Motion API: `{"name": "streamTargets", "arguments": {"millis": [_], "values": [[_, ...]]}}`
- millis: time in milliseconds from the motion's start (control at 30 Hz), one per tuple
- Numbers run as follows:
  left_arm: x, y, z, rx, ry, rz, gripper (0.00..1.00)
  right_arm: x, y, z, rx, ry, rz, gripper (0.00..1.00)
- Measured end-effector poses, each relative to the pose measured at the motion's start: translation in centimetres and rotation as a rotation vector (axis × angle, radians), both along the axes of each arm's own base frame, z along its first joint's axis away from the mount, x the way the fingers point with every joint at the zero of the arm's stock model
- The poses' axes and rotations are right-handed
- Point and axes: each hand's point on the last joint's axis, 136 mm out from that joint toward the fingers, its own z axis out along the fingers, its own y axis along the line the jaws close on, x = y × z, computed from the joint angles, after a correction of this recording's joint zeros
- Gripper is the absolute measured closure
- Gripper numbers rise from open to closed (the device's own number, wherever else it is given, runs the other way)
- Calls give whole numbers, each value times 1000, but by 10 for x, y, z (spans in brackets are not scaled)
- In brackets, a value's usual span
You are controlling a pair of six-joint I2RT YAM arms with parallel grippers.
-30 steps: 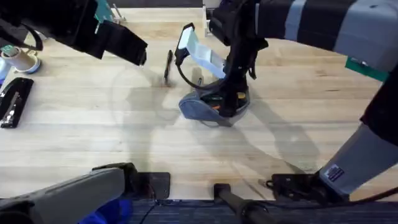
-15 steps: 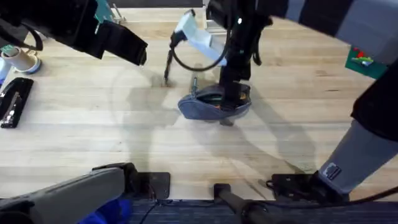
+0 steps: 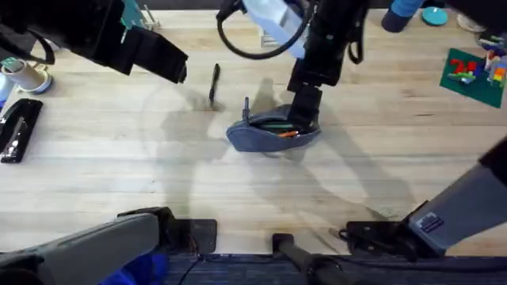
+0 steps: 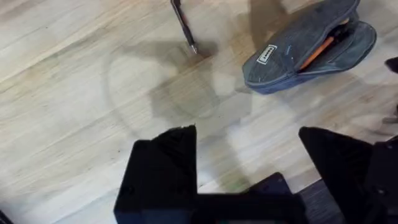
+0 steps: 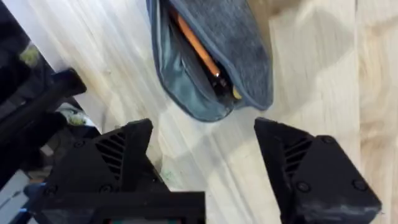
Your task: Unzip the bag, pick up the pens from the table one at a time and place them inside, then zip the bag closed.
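Observation:
The blue-grey bag (image 3: 265,136) lies unzipped in the middle of the table (image 3: 119,174), with an orange pen (image 5: 194,41) and a dark one inside its opening. In the left wrist view the bag (image 4: 292,53) gapes along its zipper. A slim black pen (image 3: 214,82) lies on the wood to the bag's far left, also seen as the pen (image 4: 185,25). My right gripper (image 3: 306,109) hangs open just above the bag's right end, its fingers (image 5: 292,155) holding nothing. My left gripper (image 3: 176,68) is open over the table's left part, well off the pen.
A black stapler (image 3: 17,131) and a small potted plant sit at the left edge. A green brick plate (image 3: 474,70) and blue items (image 3: 404,13) lie at the far right. Bare wood stretches in front of the bag.
My right gripper has lifted up and back out of the bag's opening, leaving the pens inside. The left arm has stayed still.

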Motion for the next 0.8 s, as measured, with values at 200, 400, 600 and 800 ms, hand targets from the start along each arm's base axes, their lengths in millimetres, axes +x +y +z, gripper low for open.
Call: {"name": "streamTargets", "arguments": {"millis": [200, 400, 600, 800], "values": [[0, 0, 0, 0, 0, 0, 6, -5, -8, 21, 5, -56, -64, 3], [0, 0, 0, 0, 0, 0, 6, -20, -21, 22, 16, -87, -126, 3], [-4, -1, -1, -15, 25, 21, 6, -34, -48, 17, 38, -126, -249, 3], [2, -1, 1, -40, 22, 93, 6, -37, -80, 31, 67, -177, -418, 3]]}}
